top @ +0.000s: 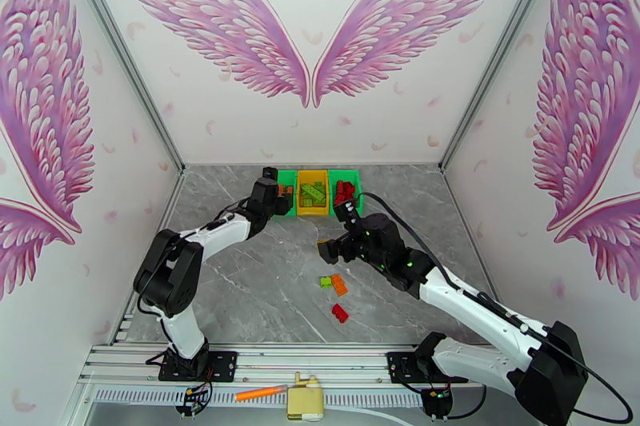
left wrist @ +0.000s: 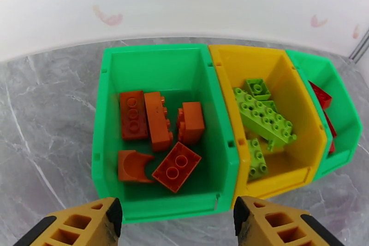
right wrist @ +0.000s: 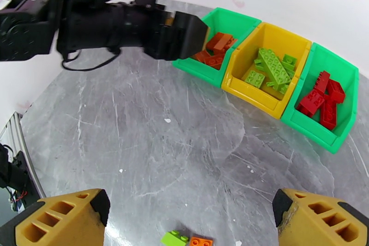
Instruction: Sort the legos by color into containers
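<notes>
Overhead view, wrist close-ups, common bins [left wrist: 157, 64]

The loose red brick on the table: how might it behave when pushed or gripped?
The red brick looks like rigid moulded plastic, so it probably will not bend. Blocky and flat-sided, it should slide, not roll, on the smooth table. Small, so likely light.

No legible text or markings
</notes>
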